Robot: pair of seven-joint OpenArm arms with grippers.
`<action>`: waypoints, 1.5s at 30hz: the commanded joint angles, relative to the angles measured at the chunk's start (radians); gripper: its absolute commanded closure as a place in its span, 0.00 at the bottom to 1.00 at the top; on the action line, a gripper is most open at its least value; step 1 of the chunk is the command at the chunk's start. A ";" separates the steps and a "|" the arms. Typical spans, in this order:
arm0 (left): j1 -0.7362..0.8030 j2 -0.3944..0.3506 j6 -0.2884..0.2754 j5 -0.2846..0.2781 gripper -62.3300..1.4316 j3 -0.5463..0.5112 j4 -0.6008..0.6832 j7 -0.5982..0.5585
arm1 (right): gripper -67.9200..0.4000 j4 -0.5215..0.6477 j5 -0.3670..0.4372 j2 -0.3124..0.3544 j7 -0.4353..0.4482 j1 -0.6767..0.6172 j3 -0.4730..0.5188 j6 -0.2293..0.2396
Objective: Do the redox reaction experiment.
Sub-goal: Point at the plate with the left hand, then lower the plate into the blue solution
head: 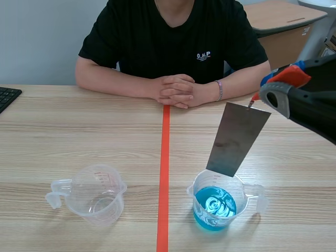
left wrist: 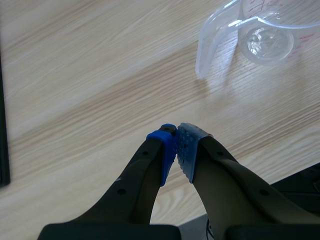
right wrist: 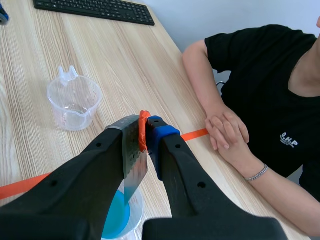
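On the right half of the worktop (head: 63,136), my right end effector (right wrist: 146,120) is closed on a red clip that grips the top edge of a thin grey metal plate (head: 239,137). The plate hangs down from it, a little tilted. Its lower edge is right at the mouth of the clear measuring cup (head: 195,195) that holds blue liquid (head: 215,207). I cannot tell if the plate already reaches inside the cup. This cup stands just to the right of the orange-red tape line (head: 164,173), with its handle pointing right. On the other side of the line, well apart, stands an empty measuring cup (head: 97,194) with red marks on its wall and its handle pointing left. My left end effector (left wrist: 176,132) is closed on nothing, its two pads pressed together, and it hangs over bare wood near the handle of the empty cup. Across the worktop sits a person in a black shirt, with clasped hands (head: 176,90) resting on the wood. A black keyboard (head: 6,97) lies at the far left edge.
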 commanded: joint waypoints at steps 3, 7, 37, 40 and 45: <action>0.026 0.073 0.014 -0.008 0.91 0.005 0.022 -0.011 | 0.97 -0.019 -0.006 0.008 0.053 0.009 0.006 0.006; 0.040 0.146 0.020 -0.006 0.91 0.005 0.022 0.014 | 0.97 -0.049 -0.012 0.008 0.071 0.014 -0.008 0.006; 0.050 0.191 0.024 -0.007 0.91 0.005 0.022 0.036 | 0.97 -0.273 -0.189 0.018 0.191 0.169 -0.255 0.006; 0.050 0.191 0.023 -0.007 0.91 0.005 0.022 0.036 | 0.97 -0.301 -0.199 0.016 0.198 0.188 -0.281 0.006; 0.050 0.191 0.023 -0.007 0.91 0.005 0.022 0.036 | 0.97 -0.342 -0.237 0.016 0.217 0.226 -0.328 0.006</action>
